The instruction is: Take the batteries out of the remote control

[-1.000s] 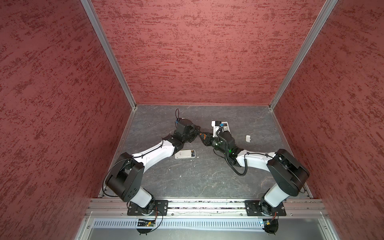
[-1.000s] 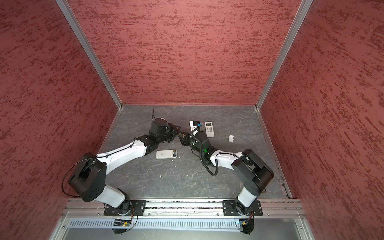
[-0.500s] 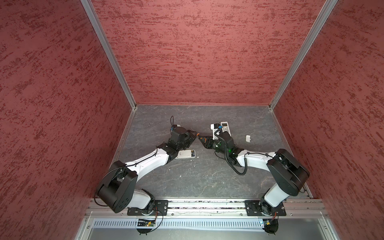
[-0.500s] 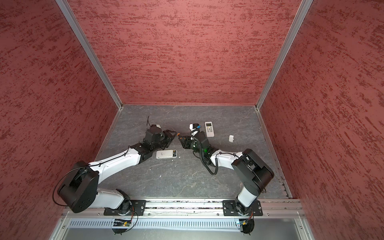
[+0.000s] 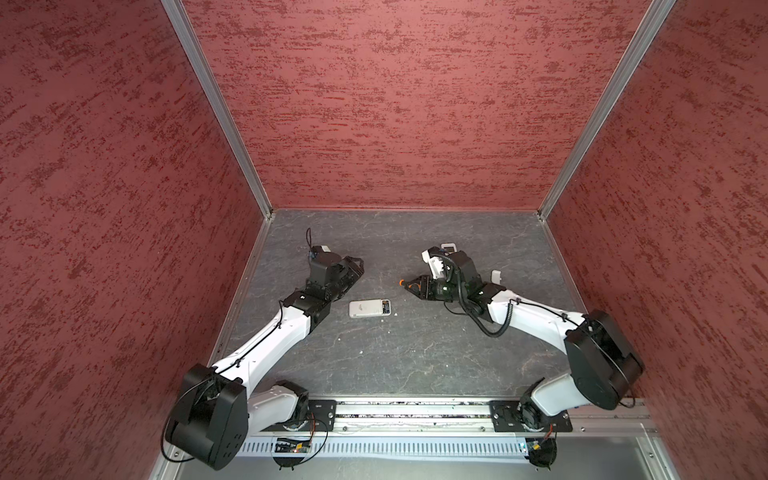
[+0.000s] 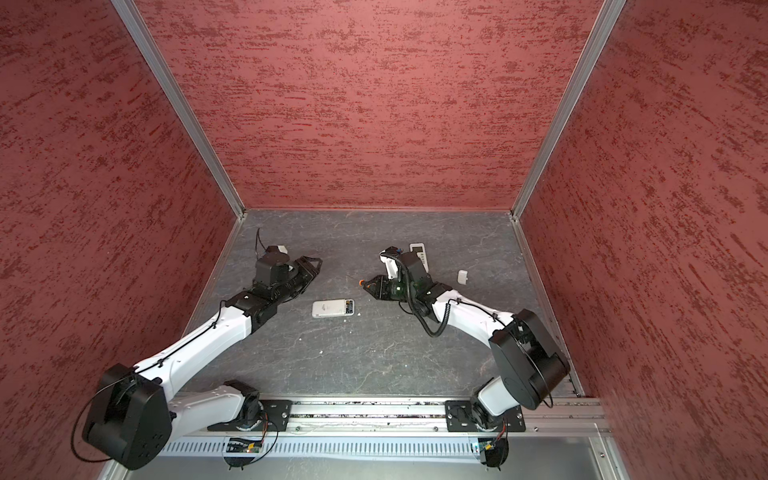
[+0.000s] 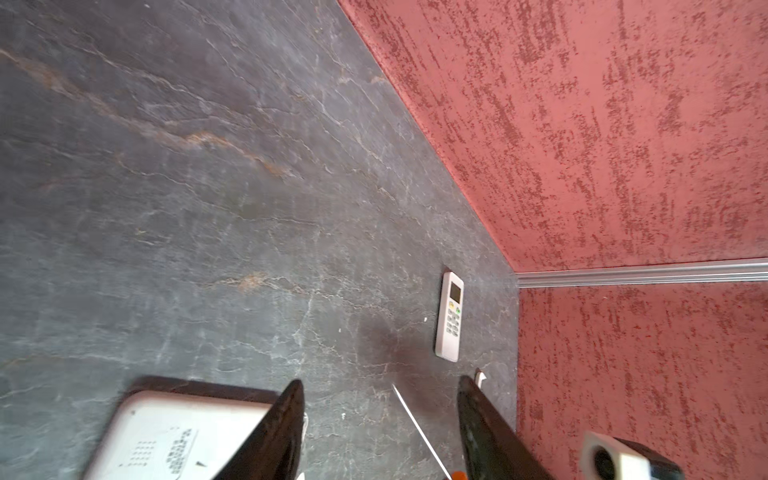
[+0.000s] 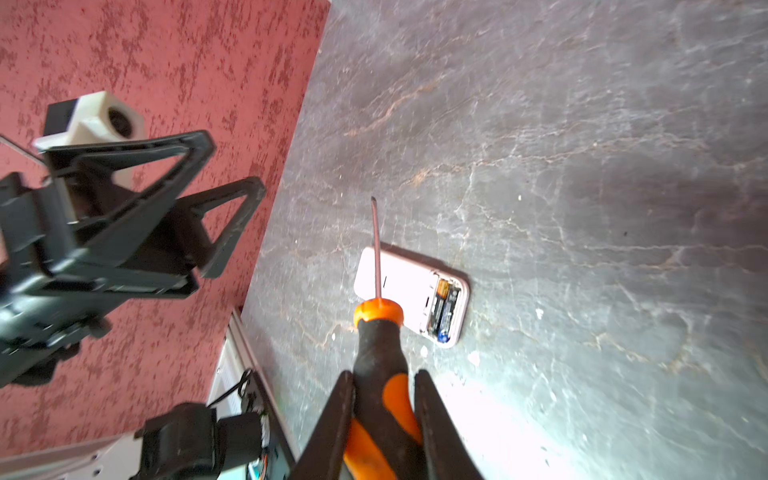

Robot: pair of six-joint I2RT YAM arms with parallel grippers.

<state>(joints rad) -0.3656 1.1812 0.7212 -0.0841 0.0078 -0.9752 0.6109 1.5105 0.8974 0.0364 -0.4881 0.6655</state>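
Item 1: dark grey, veined stone-look surface (image 5: 415, 353), walled by red textured panels

Item 2: white rounded-rectangular plastic remote control (image 5: 370, 308) (image 6: 333, 308) (image 8: 409, 286), lying face down near the middle of the surface, a little toward the left edge. The compartment at its end facing the right edge is uncovered.

Item 3: two slim black batteries with gold-brown ends (image 8: 444, 307) (image 5: 385, 308), seated side by side in that uncovered compartment

Item 4: left pincer (image 5: 359, 268) (image 6: 316, 266) (image 8: 237, 166), released. Its black fingers stand apart with nothing between them, on the far-edge side of the face-down remote and clear of it.

Item 5: right pincer (image 5: 409, 286) (image 6: 370, 286) (image 8: 384, 374), clenched on the handle of the screwdriver, right of the middle

Item 6: orange-and-black-handled screwdriver (image 8: 380, 345) (image 5: 402, 282), its thin metal shaft aimed toward the left edge. Whether the tip touches anything cannot be told.

Item 7: second white remote with a small display and buttons (image 7: 449, 316) (image 6: 419, 253), face up near the far edge

Item 8: small white rectangular cover (image 5: 496, 275) (image 6: 462, 276), lying toward the right edge, well apart from the face-down remote
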